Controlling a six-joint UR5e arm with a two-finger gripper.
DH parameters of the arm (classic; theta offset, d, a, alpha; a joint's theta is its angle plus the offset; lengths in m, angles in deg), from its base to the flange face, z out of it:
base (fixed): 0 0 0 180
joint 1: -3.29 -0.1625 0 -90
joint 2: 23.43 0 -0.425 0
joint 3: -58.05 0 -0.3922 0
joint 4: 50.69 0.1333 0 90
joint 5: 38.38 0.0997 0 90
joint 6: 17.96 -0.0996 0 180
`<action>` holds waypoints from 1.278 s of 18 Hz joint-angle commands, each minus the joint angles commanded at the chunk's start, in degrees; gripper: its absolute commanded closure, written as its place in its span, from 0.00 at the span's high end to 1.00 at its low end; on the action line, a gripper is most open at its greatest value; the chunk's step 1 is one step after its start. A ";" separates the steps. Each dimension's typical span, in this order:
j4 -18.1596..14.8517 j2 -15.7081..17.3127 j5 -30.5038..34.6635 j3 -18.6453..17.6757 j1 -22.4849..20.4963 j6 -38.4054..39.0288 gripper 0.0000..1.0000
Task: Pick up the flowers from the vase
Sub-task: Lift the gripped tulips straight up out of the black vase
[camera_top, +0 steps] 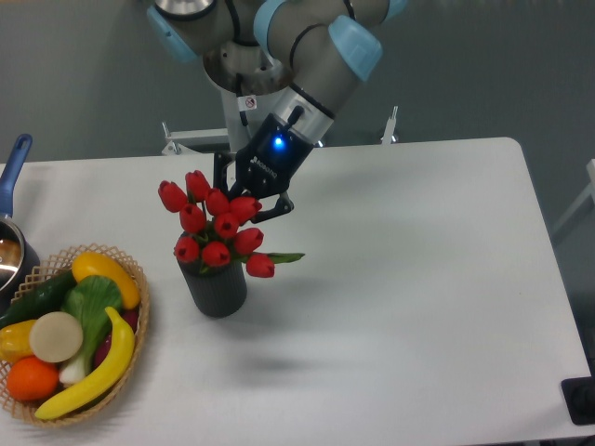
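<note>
The flowers (216, 229), a bunch of red tulip buds with one green leaf sticking out to the right, stand in the mouth of the vase (217, 290), a short dark grey cylinder on the white table (418, 279). My gripper (249, 196) reaches down from behind, just above and to the right of the bunch. Its dark fingers (279, 207) close around the upper buds, and the fingertips are partly hidden behind them. The stems are hidden by the buds and the vase.
A round wicker basket (141, 290) of fruit and vegetables sits at the front left, close to the vase. A pot with a blue handle (17, 153) is at the left edge. A dark object (581, 400) lies at the front right corner.
</note>
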 joint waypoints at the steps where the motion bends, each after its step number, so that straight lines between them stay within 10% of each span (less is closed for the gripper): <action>1: 0.00 0.53 0.00 0.00 -0.18 0.35 0.23; 23: -0.09 10.55 -2.11 5.36 -3.61 14.33 0.24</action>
